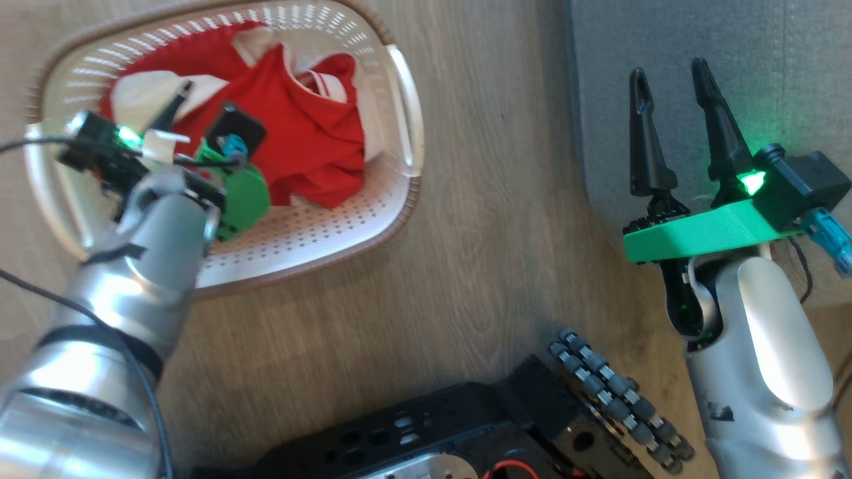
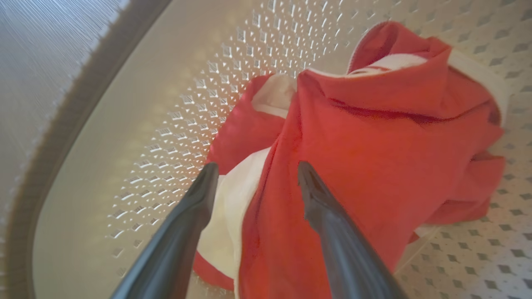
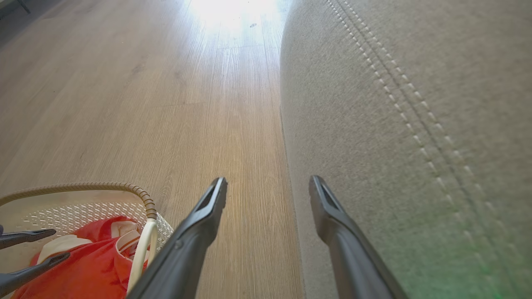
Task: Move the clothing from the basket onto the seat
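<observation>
The red clothing (image 1: 299, 133) with white panels lies bunched in the cream perforated basket (image 1: 319, 233) on the floor at the upper left of the head view. My left gripper (image 2: 256, 168) hangs open inside the basket, just above the clothing (image 2: 374, 145), with a fold of red and white fabric showing between its fingers, and holds nothing. The grey seat (image 1: 699, 40) is at the upper right. My right gripper (image 1: 672, 76) stands open and empty at the seat's edge. In the right wrist view it (image 3: 268, 182) straddles the line between floor and seat (image 3: 395, 124).
A strip of wooden floor (image 1: 492, 199) separates the basket from the seat. My black base with its roller wheel (image 1: 599, 392) fills the bottom middle of the head view. The basket's brown rim (image 3: 83, 186) and white handle (image 3: 141, 249) show at the right wrist view's lower left.
</observation>
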`<state>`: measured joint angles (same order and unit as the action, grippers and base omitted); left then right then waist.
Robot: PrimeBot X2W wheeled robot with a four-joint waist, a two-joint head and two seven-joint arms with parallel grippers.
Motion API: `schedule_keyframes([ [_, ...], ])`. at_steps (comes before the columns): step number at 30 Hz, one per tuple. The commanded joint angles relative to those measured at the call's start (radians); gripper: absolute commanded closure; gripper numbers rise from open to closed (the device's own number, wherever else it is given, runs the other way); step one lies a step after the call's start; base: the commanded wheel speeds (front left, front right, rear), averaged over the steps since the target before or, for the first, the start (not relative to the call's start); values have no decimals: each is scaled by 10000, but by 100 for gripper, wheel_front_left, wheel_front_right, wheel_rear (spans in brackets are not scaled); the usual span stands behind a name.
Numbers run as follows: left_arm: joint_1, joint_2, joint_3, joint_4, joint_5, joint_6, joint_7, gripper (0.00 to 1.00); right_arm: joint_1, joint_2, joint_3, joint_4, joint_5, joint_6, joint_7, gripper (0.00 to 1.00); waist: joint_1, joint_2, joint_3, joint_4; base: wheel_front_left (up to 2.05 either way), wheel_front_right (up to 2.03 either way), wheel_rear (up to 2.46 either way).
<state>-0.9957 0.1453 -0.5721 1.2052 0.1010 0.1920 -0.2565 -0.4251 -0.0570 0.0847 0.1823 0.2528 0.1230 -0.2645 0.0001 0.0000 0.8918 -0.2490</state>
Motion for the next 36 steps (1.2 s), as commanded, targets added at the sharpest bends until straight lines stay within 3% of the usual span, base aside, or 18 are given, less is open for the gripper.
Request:
schedule_keyframes([
  [1,-181,434,3,166,233,309,-41,0,209,65,413,25,296,77,27,0,-1,0,537,-500,0,0,0],
  [3,-471,520,-63,444,278,263,284,0,146,66,574,-81,343,77,27,0,-1,0,696,-612,0,0,0],
  [9,-803,617,-334,757,306,-545,1344,0,202,67,695,-169,314,77,27,0,-1,0,766,-735,0,0,0],
  [15,-835,631,-524,816,330,-750,1904,0,186,67,732,-143,282,77,27,0,-1,0,751,-780,0,0,0],
  [23,-970,591,-729,846,331,-670,2892,0,205,67,870,-253,304,77,27,0,-1,0,851,-762,0,0,0],
  [30,-1088,542,-868,852,212,-1153,3890,0,275,68,926,-266,294,77,27,0,-1,0,900,-767,0,0,0],
  [36,-1176,455,-861,854,8,-1285,4262,0,433,68,834,-352,117,77,27,0,-1,0,910,-698,0,0,0],
])
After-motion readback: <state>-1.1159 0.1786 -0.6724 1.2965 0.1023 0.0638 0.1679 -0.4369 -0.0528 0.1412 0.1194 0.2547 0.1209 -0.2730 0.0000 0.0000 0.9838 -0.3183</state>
